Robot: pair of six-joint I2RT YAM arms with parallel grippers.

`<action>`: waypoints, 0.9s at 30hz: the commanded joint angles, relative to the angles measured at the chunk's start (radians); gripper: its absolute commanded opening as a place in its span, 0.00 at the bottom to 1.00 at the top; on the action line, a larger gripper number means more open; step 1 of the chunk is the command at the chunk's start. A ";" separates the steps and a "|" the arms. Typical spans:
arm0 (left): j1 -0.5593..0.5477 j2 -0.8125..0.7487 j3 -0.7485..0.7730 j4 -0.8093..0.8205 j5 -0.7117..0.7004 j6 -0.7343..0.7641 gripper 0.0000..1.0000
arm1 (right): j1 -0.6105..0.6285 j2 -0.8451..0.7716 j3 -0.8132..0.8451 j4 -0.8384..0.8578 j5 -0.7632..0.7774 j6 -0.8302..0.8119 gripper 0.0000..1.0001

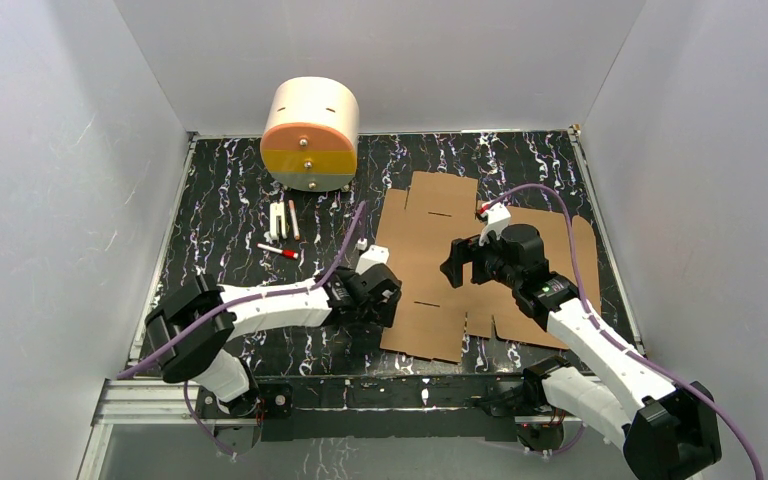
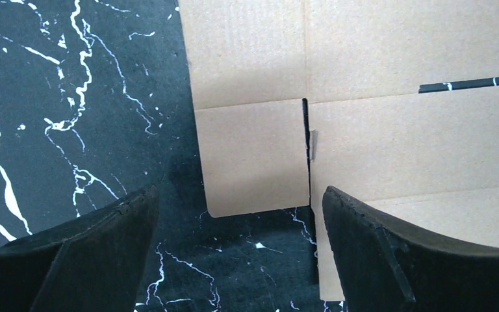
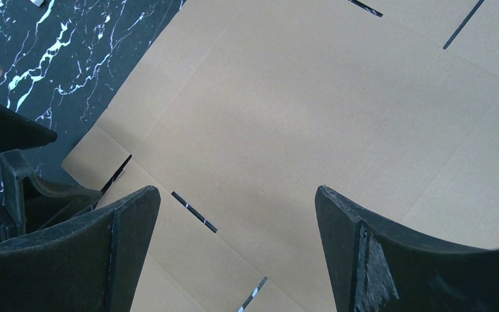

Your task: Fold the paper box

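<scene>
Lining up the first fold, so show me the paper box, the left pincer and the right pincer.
paper box [image 1: 430, 225], top external view, bare middle panel.
left pincer [image 2: 239, 192], left wrist view, midway between its open fingertips.
right pincer [image 3: 235, 190], right wrist view, midway between its open fingertips.

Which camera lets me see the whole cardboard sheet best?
The top external view. It shows the paper box almost whole, lying flat and unfolded, with the right arm hiding a bit. The left wrist view shows only an edge flap and a slot; the right wrist view shows only flat panels with slits.
</scene>
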 commanded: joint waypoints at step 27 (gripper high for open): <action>0.317 0.266 0.238 0.155 -0.095 0.389 0.85 | -0.002 0.001 -0.001 0.051 0.035 -0.013 0.99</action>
